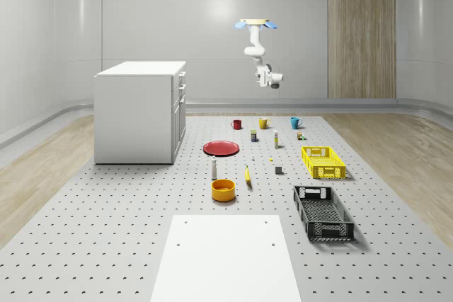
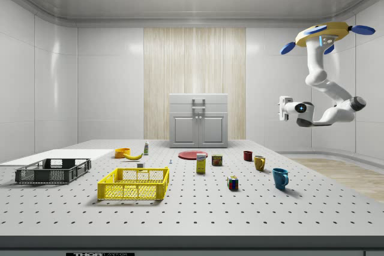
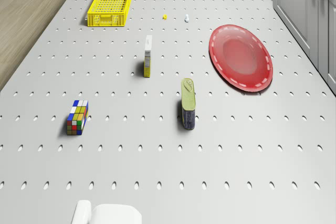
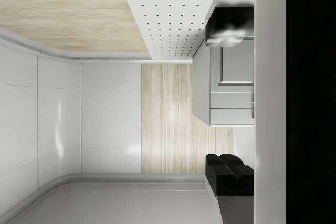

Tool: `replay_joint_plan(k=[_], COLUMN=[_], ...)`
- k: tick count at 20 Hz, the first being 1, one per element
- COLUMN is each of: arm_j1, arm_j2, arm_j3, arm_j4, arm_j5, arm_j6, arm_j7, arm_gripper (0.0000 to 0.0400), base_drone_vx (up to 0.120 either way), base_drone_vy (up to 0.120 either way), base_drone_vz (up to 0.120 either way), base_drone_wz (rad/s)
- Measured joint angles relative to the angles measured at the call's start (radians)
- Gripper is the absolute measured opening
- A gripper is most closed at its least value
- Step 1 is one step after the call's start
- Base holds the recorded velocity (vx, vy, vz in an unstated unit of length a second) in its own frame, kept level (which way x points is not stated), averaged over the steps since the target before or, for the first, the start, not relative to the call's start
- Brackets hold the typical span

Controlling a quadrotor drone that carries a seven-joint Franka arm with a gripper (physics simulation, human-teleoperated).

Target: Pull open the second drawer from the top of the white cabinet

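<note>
Nearest in the whole-scene view sits a black mesh crate [image 1: 323, 212], then a yellow mesh crate [image 1: 323, 161] on the grey perforated worktop [image 1: 106, 210]. The drone view adds a colourful puzzle cube [image 3: 77, 117] and a round red plate [image 3: 241, 57]. Further back stands the white cabinet [image 1: 139, 112] with its stacked drawers, all looking flush. The yellow-topped drone [image 2: 324, 33] hovers high above the worktop's far end, beyond the row of mugs. The white gripper [image 2: 282, 108] hangs well apart from the cabinet, at about the height of its top, facing it; its 2 black fingers [image 4: 228, 174] stand wide apart, cabinet between them in the wrist view.
</note>
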Motion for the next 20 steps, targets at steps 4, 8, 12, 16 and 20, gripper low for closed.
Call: replay_joint_plan(k=[4,8,12,16,20], arm_j1=[0.026,0.050,0.073,0.094,0.114], arm_j2=[-0.019,-0.038,-0.056,-0.074,-0.092], arm_j3=[-0.013,-0.025,-0.036,-0.046,-0.055], arm_j4=[-0.004,-0.007,-0.009,-0.012,-0.014], arm_j5=[-0.011,-0.024,-0.036,-0.049,-0.062], arm_j6=[0.020,0.040,0.059,0.077,0.095], arm_j7=[0.010,0.021,0.031,0.042,0.052], arm_gripper=[0.0300,0.0300,0.0300,0.0300,0.0300], base_drone_vx=[0.120,0.120,0.120,0.120,0.120], base_drone_vy=[-0.120,-0.070,-0.120,-0.120,-0.120], base_drone_vz=[0.000,0.000,0.000,0.000,0.000], base_drone_wz=[0.000,0.000,0.000,0.000,0.000])
